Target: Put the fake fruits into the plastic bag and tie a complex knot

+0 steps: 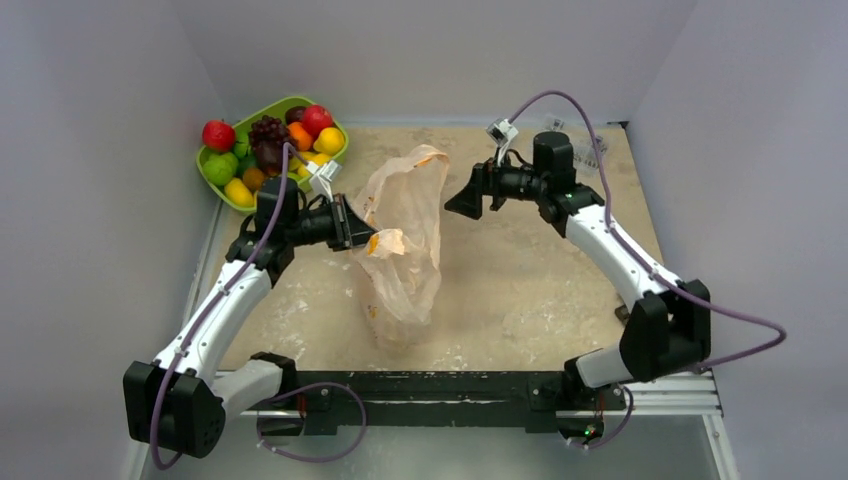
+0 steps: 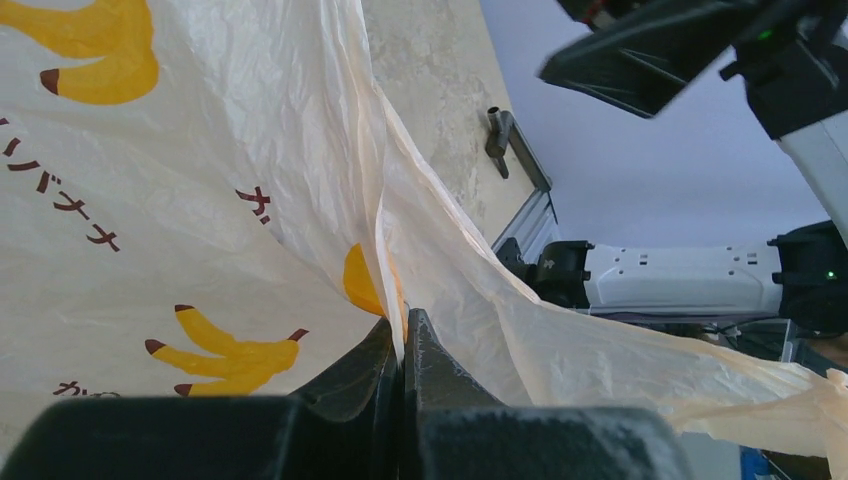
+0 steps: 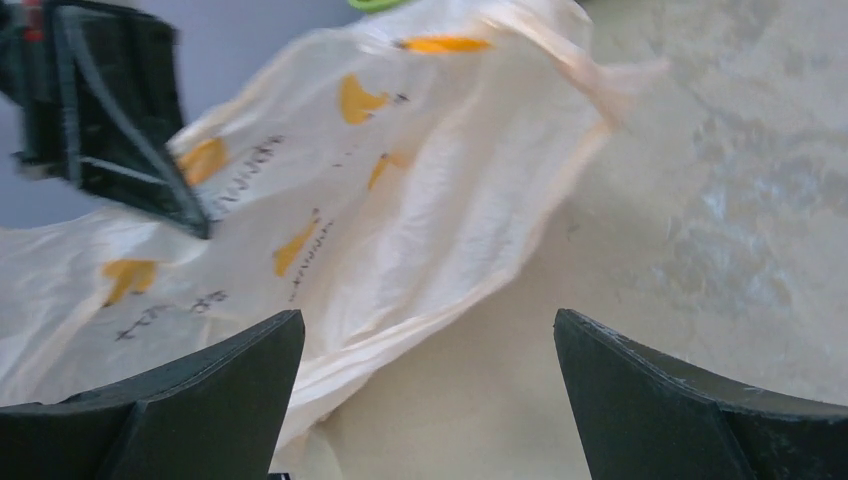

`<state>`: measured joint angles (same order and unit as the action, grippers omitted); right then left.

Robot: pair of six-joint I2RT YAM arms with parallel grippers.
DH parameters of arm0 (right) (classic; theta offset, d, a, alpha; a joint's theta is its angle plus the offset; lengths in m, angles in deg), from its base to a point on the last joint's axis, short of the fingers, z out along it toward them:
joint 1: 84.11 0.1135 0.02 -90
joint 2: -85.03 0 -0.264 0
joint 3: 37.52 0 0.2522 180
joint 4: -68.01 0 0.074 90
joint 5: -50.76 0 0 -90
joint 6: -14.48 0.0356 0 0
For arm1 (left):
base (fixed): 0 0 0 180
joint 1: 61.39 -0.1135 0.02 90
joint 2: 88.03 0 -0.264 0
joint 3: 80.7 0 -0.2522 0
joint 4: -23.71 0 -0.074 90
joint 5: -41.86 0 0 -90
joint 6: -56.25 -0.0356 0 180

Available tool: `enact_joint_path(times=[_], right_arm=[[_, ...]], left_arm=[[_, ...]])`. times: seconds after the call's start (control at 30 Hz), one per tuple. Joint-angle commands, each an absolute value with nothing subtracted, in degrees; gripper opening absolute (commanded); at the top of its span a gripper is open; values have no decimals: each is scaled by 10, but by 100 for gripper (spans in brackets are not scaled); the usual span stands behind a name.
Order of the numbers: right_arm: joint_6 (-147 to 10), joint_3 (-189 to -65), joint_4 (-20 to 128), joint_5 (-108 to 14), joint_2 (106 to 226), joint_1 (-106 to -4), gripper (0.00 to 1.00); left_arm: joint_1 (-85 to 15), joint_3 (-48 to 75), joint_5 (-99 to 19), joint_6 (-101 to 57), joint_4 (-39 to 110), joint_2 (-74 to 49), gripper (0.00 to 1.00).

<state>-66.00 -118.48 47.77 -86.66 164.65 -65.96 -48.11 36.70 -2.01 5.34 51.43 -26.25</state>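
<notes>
The peach plastic bag (image 1: 405, 245) with banana prints hangs lifted above the table's middle, its lower end resting on the surface. My left gripper (image 1: 362, 232) is shut on a fold of the plastic bag (image 2: 300, 180) at its left edge; the film runs up from between the closed jaws. My right gripper (image 1: 452, 203) stands open, just right of the bag and apart from it, with nothing between its fingers (image 3: 225, 390); the plastic bag (image 3: 400, 200) lies ahead and to their left. The fake fruits (image 1: 268, 150) sit piled in the lime-green tray (image 1: 287, 104) at the back left. No knot shows.
The marbled tabletop (image 1: 540, 270) stretches right of the bag. Small clear packets (image 1: 590, 140) lie at the back right near the wall. Grey walls close in on both sides. A metal rail (image 1: 480, 392) carries both arm bases at the near edge.
</notes>
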Motion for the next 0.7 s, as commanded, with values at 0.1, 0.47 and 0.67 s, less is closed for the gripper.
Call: enact_joint_path(times=[0.1,0.47,0.67], right_arm=[[-549,-1158,482,-785,1679,-612,99],[-541,-1184,380,-825,1747,-601,9],[-832,-1205,144,-756,1665,-754,0]], left_arm=[[-474,358,17,43,459,-277,0],[-509,348,7,9,519,-292,0],[-659,321,-118,-161,698,-309,0]])
